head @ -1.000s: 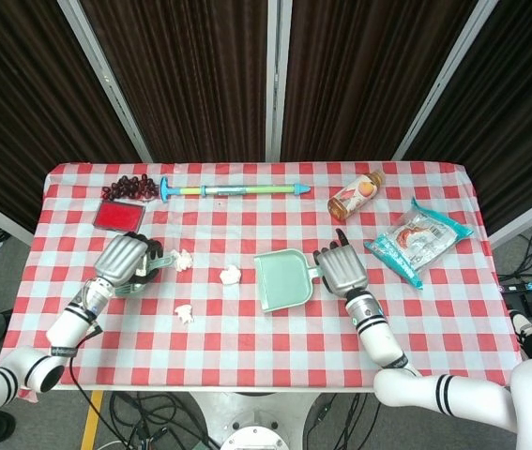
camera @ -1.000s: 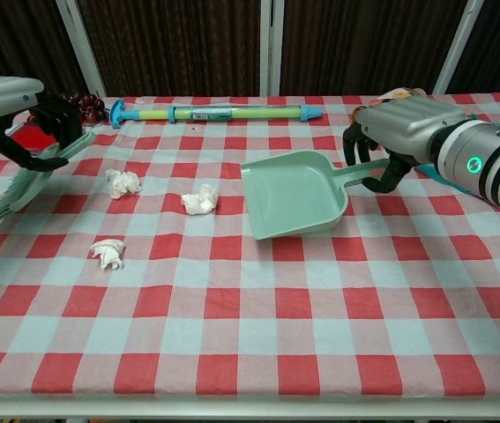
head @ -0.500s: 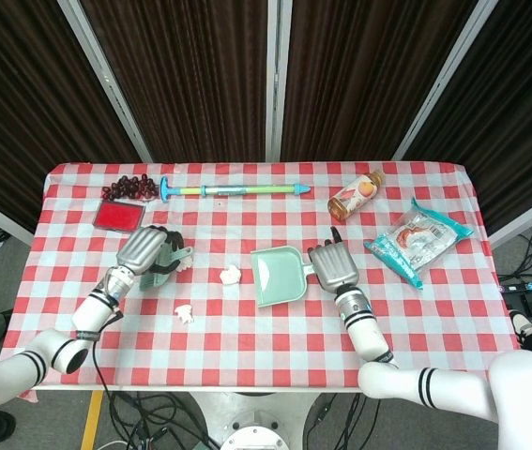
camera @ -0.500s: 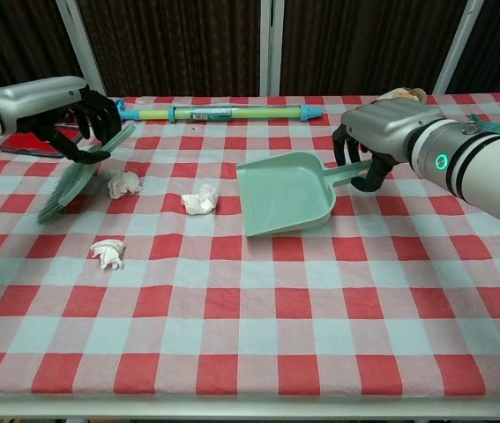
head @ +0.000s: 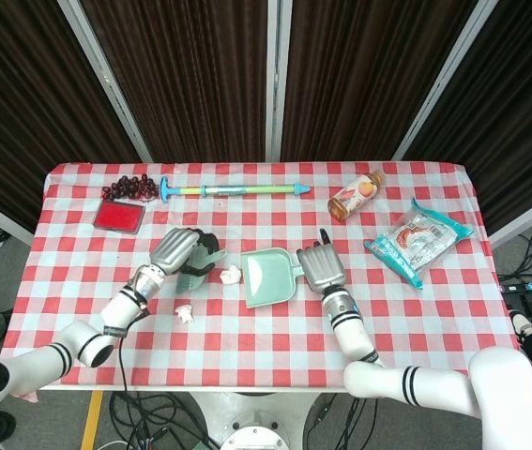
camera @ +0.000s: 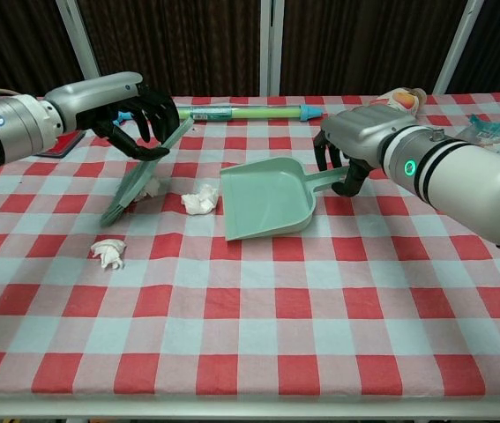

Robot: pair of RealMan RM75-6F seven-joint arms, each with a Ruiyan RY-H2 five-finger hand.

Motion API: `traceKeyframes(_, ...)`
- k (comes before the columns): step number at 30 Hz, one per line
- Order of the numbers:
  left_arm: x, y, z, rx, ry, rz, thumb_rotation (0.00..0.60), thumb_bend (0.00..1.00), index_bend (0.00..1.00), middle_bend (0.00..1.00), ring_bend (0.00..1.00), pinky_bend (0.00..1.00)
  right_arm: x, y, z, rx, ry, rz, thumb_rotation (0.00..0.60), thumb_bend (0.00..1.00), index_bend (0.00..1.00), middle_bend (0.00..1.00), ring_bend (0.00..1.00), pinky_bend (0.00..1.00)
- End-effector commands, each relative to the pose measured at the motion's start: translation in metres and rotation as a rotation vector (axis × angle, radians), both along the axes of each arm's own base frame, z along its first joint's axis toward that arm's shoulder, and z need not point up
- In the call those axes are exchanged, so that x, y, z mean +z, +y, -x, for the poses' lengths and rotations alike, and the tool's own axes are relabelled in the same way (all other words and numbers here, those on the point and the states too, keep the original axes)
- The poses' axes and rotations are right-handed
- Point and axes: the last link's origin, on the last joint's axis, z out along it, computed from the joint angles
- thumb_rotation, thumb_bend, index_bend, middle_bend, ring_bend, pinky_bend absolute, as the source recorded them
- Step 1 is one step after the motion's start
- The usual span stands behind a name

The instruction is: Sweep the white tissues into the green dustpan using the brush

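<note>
- Brush (camera: 144,172) gripped in my left hand (camera: 135,115), left of centre, bristles down beside a tissue (camera: 201,201).
- My right hand (camera: 348,152) grips the dustpan (camera: 263,203) handle, centre frame.

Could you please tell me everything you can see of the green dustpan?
The green dustpan looks like pale green plastic: a flat, empty tray with raised walls and a short handle. It lies on the checked table, its open mouth toward the tissue just beside it. The right hand grips the handle.

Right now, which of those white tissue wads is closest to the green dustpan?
The tissue lying just left of the dustpan mouth. Another sits further left by the brush bristles, and the third lies apart, nearer the table's front edge.
</note>
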Motion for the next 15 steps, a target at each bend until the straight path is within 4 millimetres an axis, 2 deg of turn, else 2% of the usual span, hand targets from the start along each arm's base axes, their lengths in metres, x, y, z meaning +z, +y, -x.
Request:
traceKeyframes(1,-0.005,-0.003,-0.012,0.004,-0.051,0.030,0.600,0.41,0.51,0.54,0.41,0.41,-0.002,0.000,-0.002,0.000,0.005,-0.001,0.600,0.43,0.69,0.58,0.31,0.07)
traceKeyframes(15,-0.023,-0.013,-0.053,0.015,-0.216,0.156,0.600,0.41,0.51,0.54,0.41,0.41,-0.010,-0.002,-0.009,-0.009,0.003,-0.007,0.600,0.44,0.70,0.58,0.32,0.07)
